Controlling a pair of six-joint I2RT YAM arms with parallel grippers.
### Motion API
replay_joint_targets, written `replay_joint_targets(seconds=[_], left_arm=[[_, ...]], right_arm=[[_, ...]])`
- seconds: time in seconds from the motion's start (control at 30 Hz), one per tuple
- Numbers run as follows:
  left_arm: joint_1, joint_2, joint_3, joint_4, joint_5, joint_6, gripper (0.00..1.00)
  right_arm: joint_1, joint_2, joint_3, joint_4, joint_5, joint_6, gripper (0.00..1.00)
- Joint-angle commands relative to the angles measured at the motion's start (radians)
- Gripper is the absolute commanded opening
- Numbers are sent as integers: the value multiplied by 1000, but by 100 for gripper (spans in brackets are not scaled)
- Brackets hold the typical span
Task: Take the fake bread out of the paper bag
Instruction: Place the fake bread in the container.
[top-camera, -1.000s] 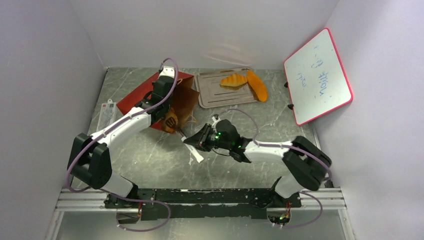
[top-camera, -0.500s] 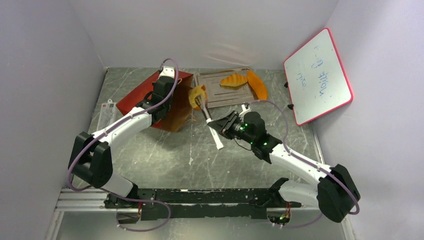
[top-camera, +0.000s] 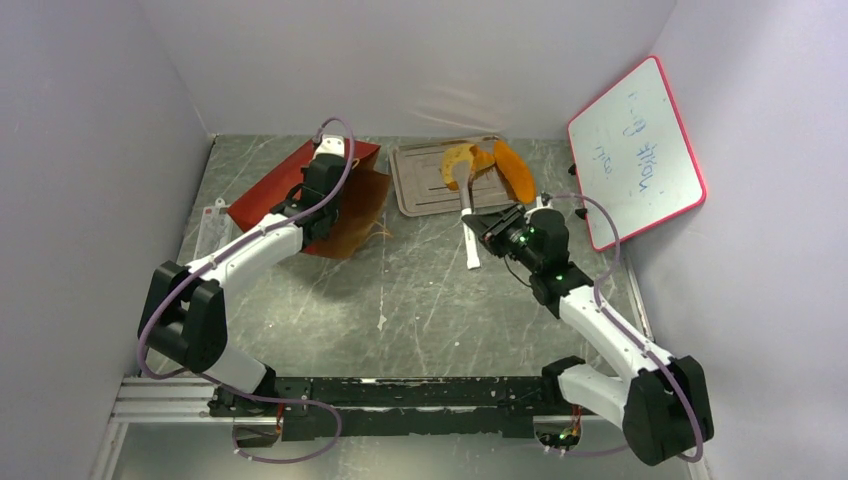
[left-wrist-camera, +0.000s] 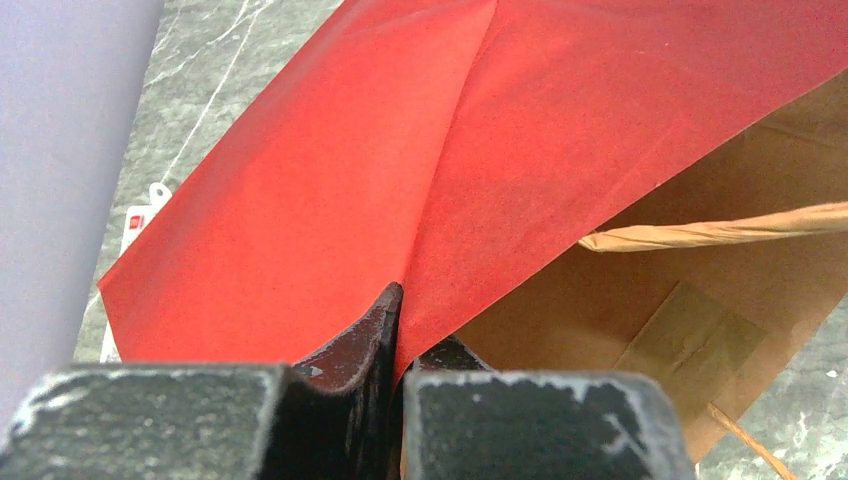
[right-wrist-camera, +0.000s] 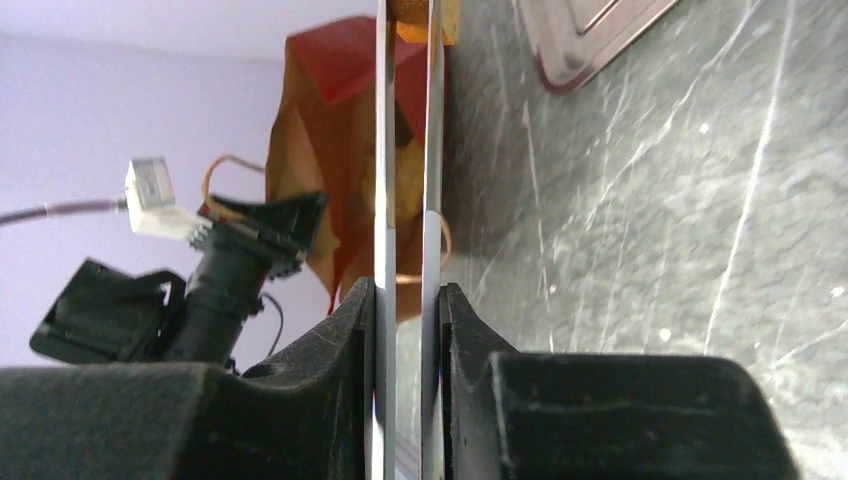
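The red paper bag (top-camera: 275, 190) lies tilted at the back left, its brown mouth facing right. My left gripper (top-camera: 322, 212) is shut on the bag's upper edge, seen close in the left wrist view (left-wrist-camera: 400, 320), where the red paper (left-wrist-camera: 400, 150) passes between the jaws. My right gripper (top-camera: 495, 225) is shut on white tongs (top-camera: 467, 215). The tongs pinch a tan-orange bread piece (top-camera: 455, 160) over the silver tray (top-camera: 420, 195). An orange crescent (top-camera: 513, 172) lies on the tray's right side. In the right wrist view (right-wrist-camera: 408, 300) the tongs' blades (right-wrist-camera: 381, 150) run up to the bread (right-wrist-camera: 420, 12).
A red-framed whiteboard (top-camera: 635, 150) leans on the right wall. A white flat packet (top-camera: 213, 225) lies by the left wall. A small white scrap (top-camera: 382, 322) lies mid-table. Walls close in on three sides.
My right arm has swung the tongs with the bread piece from the bag's mouth to the right and back, over the tray. My left gripper has kept hold of the bag.
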Motion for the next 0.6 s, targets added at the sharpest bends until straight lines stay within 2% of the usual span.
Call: replay_joint_targets(seconds=[0.0,0.3,0.57], left_arm=[[8,-20,-14,12,11,-20,7],[-2,-52,-31,21,38,-13,7],[-16,-59,-35,24,34,-10,7]], right_arm=[[-72,84,-13,166,-1,7,2],[-164,383,16,451,-34,87,3],[-216,528,86,543,-75,128,4]])
